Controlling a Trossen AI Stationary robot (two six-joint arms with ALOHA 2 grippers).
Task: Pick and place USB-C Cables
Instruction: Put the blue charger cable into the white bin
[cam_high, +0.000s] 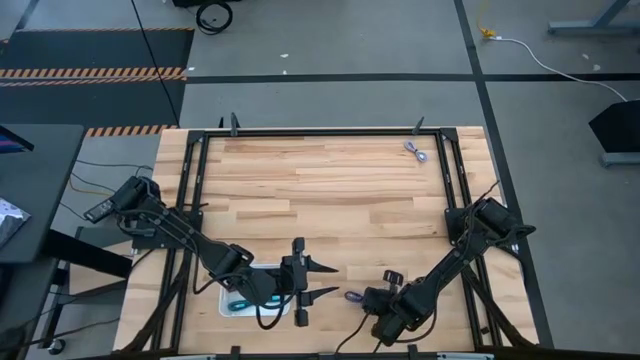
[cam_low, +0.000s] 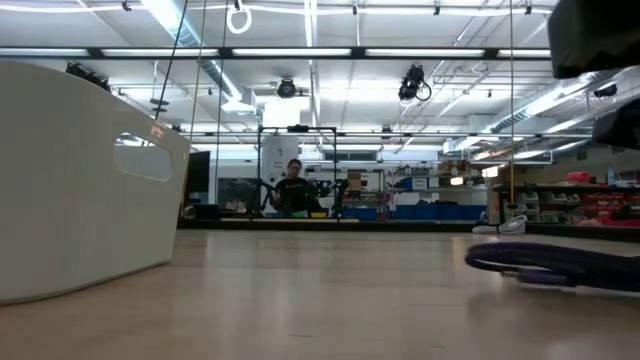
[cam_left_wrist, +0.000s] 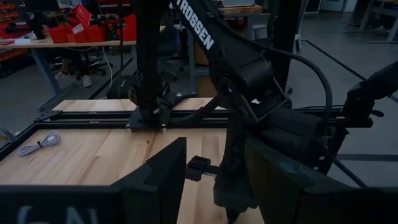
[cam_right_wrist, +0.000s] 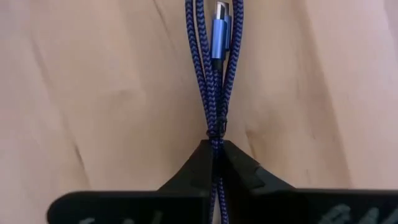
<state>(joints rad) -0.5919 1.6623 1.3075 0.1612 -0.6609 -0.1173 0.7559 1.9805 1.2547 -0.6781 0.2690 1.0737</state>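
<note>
1. The right arm reaches from its base at the table's right edge, about 4 o'clock from the table's middle, diagonally down toward the near edge. Its wrist is bent so the right gripper (cam_right_wrist: 214, 155) points down at the wood.
2. The right gripper's two dark fingers (cam_right_wrist: 186, 174) are pinched together on the purple cable (cam_right_wrist: 214, 74); the braided strands run straight out between the fingertips, and a metallic blue plug lies along the bundle just beyond them.
3. In the high view the purple cable (cam_high: 353, 296) is just above the wooden table (cam_high: 320, 190) at roughly 6 o'clock from the table's middle, just beside the right gripper (cam_high: 372, 300).
4. In the low view the purple cable (cam_low: 560, 262) is held just above the tabletop.
5. The left arm stretches from its base at about 8 o'clock along the near edge; the left gripper (cam_high: 300, 282) is held level over the table, its fingers (cam_left_wrist: 165, 171) standing apart with nothing between them.
6. The white tray (cam_high: 228, 308) sits at 7 o'clock, partly under the left arm, with a teal cable (cam_high: 240, 305) in it.
7. A silver-grey cable (cam_high: 416, 151) lies well apart, at about 1 o'clock near the far right corner.
</note>
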